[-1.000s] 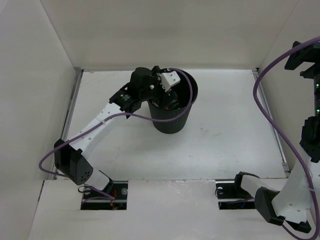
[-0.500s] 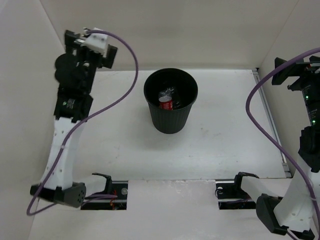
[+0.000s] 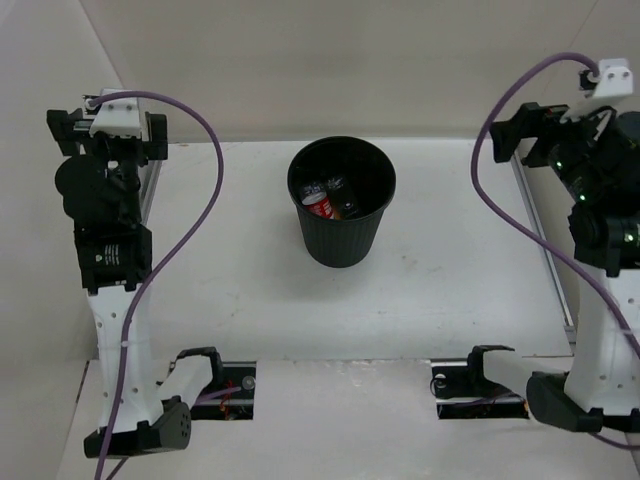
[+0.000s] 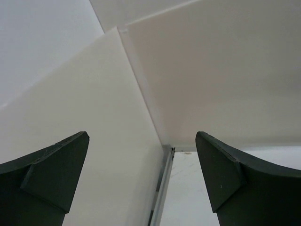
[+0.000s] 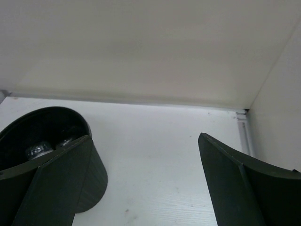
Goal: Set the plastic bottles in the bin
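Observation:
The round black ribbed bin (image 3: 342,240) stands at the middle back of the table. Inside it lie the bottles: the red-labelled one (image 3: 321,205) shows, with a clear one (image 3: 334,184) and a bit of orange (image 3: 348,209) beside it. My left gripper (image 3: 105,128) is raised high at the far left, open and empty; its view shows only the wall corner between the fingers (image 4: 51,174). My right gripper (image 3: 540,140) is raised high at the far right, open and empty. The bin (image 5: 91,188) shows at the lower left of the right wrist view.
White walls enclose the table on the left, back and right. Metal rails run along the left edge (image 3: 150,190) and right edge (image 3: 540,250). Purple cables loop from both arms. Two cut-outs at the near edge hold the arm bases.
The left arm has left the bin's mouth, swung to the far left and risen. The right arm has come down and turned toward the table. The bottles lie in the bin.

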{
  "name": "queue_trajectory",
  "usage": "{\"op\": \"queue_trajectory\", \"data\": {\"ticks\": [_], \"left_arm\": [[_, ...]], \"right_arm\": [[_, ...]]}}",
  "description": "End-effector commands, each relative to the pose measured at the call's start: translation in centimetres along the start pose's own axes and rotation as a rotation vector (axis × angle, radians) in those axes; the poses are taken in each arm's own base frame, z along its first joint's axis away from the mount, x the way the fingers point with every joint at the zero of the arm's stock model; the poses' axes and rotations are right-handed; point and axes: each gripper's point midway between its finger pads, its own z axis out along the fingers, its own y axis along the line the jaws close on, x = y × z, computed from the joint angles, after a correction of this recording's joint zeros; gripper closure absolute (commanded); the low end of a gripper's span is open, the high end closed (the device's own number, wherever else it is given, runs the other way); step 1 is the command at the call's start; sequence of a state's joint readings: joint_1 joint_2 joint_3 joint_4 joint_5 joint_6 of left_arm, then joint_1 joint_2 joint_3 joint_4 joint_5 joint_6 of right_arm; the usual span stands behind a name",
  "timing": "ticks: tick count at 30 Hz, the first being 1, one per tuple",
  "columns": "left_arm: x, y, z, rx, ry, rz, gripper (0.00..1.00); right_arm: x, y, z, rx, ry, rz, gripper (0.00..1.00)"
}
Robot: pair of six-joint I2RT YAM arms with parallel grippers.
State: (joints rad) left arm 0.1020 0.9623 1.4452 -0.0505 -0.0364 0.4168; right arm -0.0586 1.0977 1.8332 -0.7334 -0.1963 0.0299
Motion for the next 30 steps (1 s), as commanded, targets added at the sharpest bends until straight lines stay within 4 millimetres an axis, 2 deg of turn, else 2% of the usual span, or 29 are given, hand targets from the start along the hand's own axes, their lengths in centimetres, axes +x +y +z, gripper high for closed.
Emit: {"op": "queue_trajectory", "data": {"ticks": [1, 5, 7, 12, 15, 19, 24, 30], "left_arm": [[1.1, -0.6, 0.2, 0.024, 0.025, -0.054, 0.0], [2.2, -0.4, 0.1, 0.016, 0.055, -0.063, 0.0], [3.1, -0.3, -0.5, 0.012, 0.08, -0.057, 0.0], [5.9, -0.3, -1.6, 0.015, 0.134, -0.049, 0.0], [6.8, -0.1, -2.1, 0.007, 0.159, -0.05, 0.0], [7.5, 0.4, -2.8, -0.008, 0.172, -0.066, 0.0], [8.1, 0.7, -3.5, -0.018, 0.18, -0.069, 0.0], [8.3, 1.2, -3.7, -0.038, 0.187, -0.081, 0.0]], "right_arm": [[1.2, 1.3, 2.5, -0.046, 0.055, -0.021, 0.0], [5.1, 2.7, 5.1, -0.057, 0.19, -0.144, 0.0], [6.1, 3.3, 5.8, -0.065, 0.215, -0.18, 0.0], [9.6, 3.1, 8.2, -0.037, 0.356, -0.183, 0.0], [11.3, 4.1, 8.6, -0.067, 0.456, -0.173, 0.0], [11.0, 6.4, 8.8, -0.135, 0.482, -0.199, 0.0], [10.0, 7.9, 8.6, -0.169, 0.443, -0.199, 0.0], [8.8, 8.4, 8.2, -0.173, 0.397, -0.193, 0.0]]}}
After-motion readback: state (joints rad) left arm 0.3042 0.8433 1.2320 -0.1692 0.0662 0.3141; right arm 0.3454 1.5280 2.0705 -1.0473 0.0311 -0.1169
